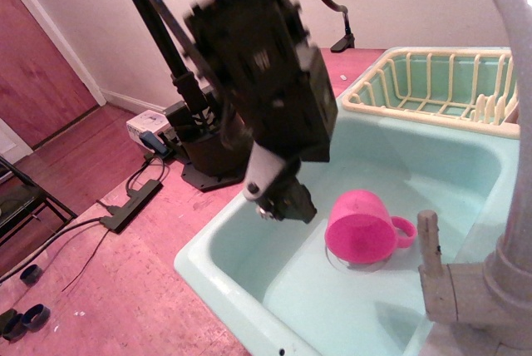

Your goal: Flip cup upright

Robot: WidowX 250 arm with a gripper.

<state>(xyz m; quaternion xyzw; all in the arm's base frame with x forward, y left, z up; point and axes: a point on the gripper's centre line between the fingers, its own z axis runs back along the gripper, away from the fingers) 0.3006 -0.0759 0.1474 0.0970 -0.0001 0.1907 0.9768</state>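
Note:
The pink cup (362,229) lies on its side in the pale green sink (249,244), over the drain, its loop handle pointing right and its mouth facing down-left toward me. My black gripper (284,204) hangs over the sink's left part, just left of the cup and apart from it. The arm is blurred from motion. The fingertips look close together with nothing between them, but the blur hides whether they are open or shut.
A cream dish rack (432,86) sits at the back right of the sink. A grey faucet (499,206) and its tap handle (428,239) stand at the front right. The arm's base (208,165) and cables are on the pink tabletop to the left.

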